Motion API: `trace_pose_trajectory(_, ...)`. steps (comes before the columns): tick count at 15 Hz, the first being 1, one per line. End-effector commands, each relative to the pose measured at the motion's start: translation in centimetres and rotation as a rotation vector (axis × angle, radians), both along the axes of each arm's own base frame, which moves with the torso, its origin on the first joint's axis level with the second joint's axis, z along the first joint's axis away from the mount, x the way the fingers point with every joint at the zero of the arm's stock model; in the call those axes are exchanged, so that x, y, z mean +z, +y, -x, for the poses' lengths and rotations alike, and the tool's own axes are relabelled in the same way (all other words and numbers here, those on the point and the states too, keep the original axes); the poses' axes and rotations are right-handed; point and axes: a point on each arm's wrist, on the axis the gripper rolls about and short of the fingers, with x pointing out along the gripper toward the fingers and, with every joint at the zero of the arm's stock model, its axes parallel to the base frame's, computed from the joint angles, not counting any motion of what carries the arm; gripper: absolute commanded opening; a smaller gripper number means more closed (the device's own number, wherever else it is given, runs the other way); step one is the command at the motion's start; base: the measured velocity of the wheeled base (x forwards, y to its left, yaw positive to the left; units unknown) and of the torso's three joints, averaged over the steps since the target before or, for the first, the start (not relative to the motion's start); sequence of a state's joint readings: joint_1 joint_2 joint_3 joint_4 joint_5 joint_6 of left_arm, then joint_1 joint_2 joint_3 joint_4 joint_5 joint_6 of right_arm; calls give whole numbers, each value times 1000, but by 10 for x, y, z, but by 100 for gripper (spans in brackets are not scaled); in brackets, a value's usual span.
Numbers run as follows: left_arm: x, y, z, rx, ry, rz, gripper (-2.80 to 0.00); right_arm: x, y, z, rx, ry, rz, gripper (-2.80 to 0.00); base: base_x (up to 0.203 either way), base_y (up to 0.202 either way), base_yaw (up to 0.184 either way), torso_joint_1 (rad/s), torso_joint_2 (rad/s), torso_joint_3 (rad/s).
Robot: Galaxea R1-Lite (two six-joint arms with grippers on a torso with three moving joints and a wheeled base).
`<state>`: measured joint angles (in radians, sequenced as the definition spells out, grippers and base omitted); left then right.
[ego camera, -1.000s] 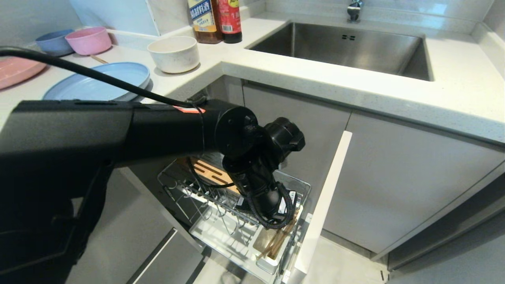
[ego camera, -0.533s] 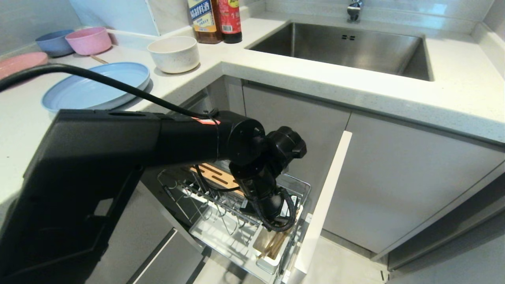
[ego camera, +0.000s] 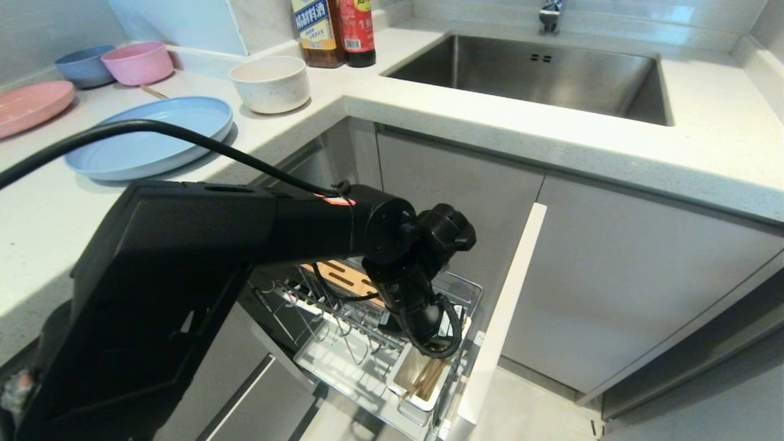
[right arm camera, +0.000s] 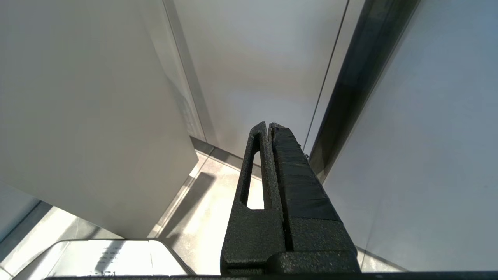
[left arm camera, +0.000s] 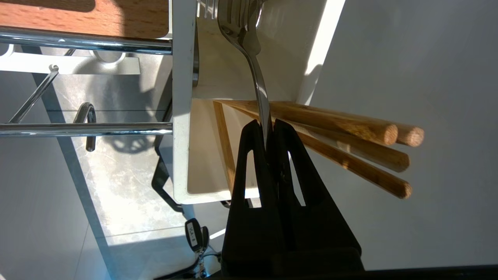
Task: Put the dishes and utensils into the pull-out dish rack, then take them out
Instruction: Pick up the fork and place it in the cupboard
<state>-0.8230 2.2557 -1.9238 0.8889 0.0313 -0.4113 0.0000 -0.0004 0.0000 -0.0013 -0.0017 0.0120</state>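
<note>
**A:** What can you count from where you stand?

**B:** You have one fork (left arm camera: 249, 50), clenched at its handle by your left pincer (left arm camera: 268, 130), tines down in the white utensil cup (left arm camera: 183, 116) of the pull-out dish rack (ego camera: 343, 349). Five chopsticks (left arm camera: 350, 128) lean in that cup, touching the fork. On the counter (ego camera: 429, 116), at your ten o'clock, sit one blue plate (ego camera: 153, 138) and one cream bowl (ego camera: 269, 82).

**A:** And around them?

**B:** One pink plate (ego camera: 30, 104), a pink bowl (ego camera: 138, 61) and a blue bowl (ego camera: 82, 64) at the far ten o'clock; two bottles (ego camera: 334, 30) and the sink (ego camera: 533, 73) at twelve. Your left arm (ego camera: 245, 233) blocks much of the rack.

**A:** Anything you cannot see?

**B:** From the head, the left pincer is hidden behind the wrist. Your right pincer (right arm camera: 269, 126) is clenched on nothing, beside the cabinet doors (right arm camera: 97, 116).
</note>
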Motion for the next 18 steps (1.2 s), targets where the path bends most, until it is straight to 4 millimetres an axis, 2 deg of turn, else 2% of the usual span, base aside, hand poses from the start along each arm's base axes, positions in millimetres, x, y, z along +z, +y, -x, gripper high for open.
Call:
trace_pose_trajectory(1, -2, 0, 0, 4, 6, -6, -280, 0, 0, 0, 0, 2, 0, -280, 0, 0, 0, 0, 0, 0)
trace_pose_trajectory(15, -13, -1, -6, -1, 15, -22, -280, 0, 0, 0, 0, 2, 0, -280, 0, 0, 0, 0, 0, 0)
trace_pose_trajectory(16, -13, -1, -6, -1, 15, -23, 0, 0, 0, 0, 0, 2, 0, -280, 0, 0, 0, 0, 0, 0)
trace_pose_trajectory(18, -12, 0, -6, 1, 13, -20, 0, 0, 0, 0, 0, 2, 0, -280, 0, 0, 0, 0, 0, 0)
